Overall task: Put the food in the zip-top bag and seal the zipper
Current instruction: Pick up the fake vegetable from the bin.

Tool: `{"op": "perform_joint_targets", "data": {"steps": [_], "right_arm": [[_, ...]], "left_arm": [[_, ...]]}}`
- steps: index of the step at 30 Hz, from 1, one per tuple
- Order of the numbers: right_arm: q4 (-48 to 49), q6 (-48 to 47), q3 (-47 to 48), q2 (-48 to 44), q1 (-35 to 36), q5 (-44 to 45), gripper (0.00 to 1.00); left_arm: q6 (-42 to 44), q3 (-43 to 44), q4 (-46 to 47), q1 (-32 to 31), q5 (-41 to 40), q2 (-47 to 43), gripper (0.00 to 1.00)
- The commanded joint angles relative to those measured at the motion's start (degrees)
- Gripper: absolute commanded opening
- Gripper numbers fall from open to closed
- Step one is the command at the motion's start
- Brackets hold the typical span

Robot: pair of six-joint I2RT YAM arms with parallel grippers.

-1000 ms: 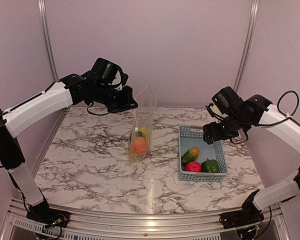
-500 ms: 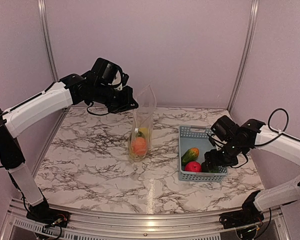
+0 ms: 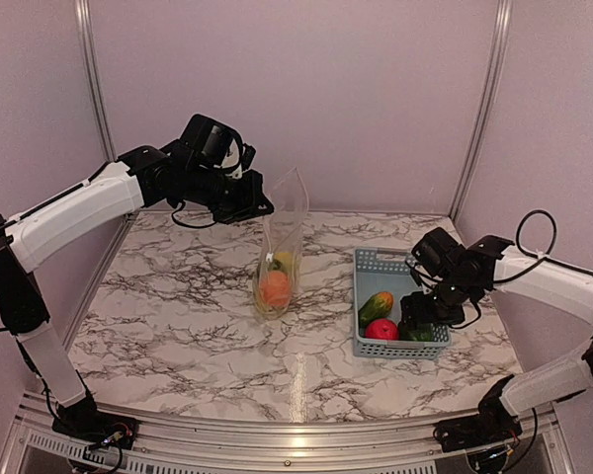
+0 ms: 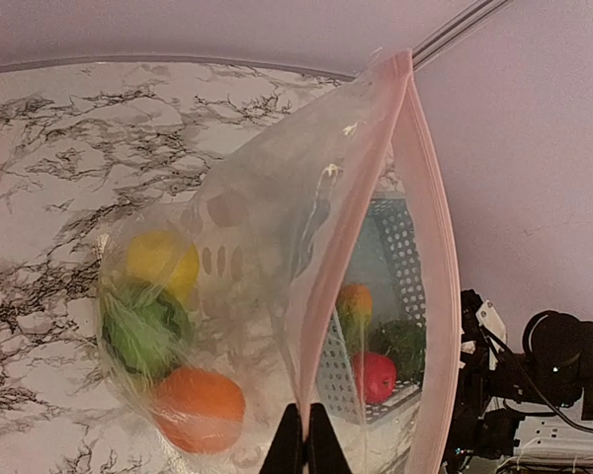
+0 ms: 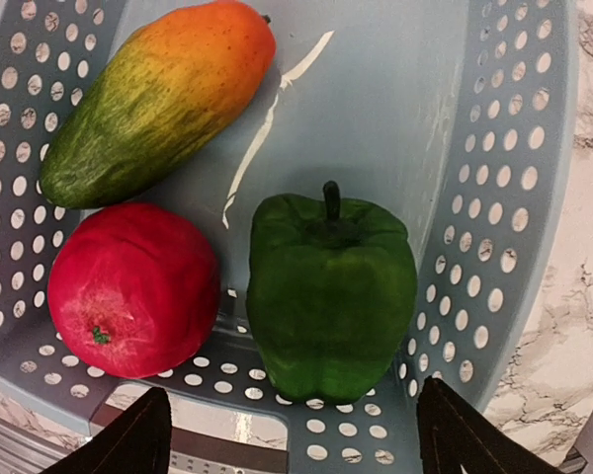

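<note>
Three pieces of food already sit in the bottom of the zip-top bag [image 3: 283, 242]: an orange [image 4: 200, 407], a yellow piece [image 4: 161, 259] and a green piece [image 4: 143, 329], all seen through clear, crinkled plastic. The bag stands upright near the middle of the marble desk [image 3: 168, 306], its bottom resting on the surface and its top corner held up by the left fingers [image 4: 298, 446], which are clenched on the pinkish zipper [image 4: 437, 257]. The two sides of that strip bow apart, so the mouth gapes. To the bag's right, with bare desk between them, lies the grey-blue basket [image 3: 376, 259], close to the desk's right edge. It holds a green-orange mango [image 5: 153, 99] lying slantwise, a red apple [image 5: 133, 289] just beside it, and a green pepper [image 5: 331, 296] near the basket's right wall and close to the apple. The right fingers [image 3: 416, 321] are spread wide and grasp nothing. They hang over the basket's near end, one tip to each side of the pepper.
</note>
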Motion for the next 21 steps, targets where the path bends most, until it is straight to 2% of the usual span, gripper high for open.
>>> {"op": "perform_joint_targets", "data": {"steps": [1,7,21], "right_arm": [[3.05,-1.94,1.35,1.66,-4.37,1.01,0.81],[4.76,-5.98,2.39,4.41,-6.63,2.22,0.79],[10.68,-6.09,1.32,10.7,-6.71,1.29,0.78]], "left_arm": [[0.75,1.73,-0.87,0.38,0.24,0.58,0.0],[0.76,1.89,-0.81,0.4,0.37,0.74,0.0],[0.42,2.01,-0.58,0.37,0.53,0.73,0.0]]}}
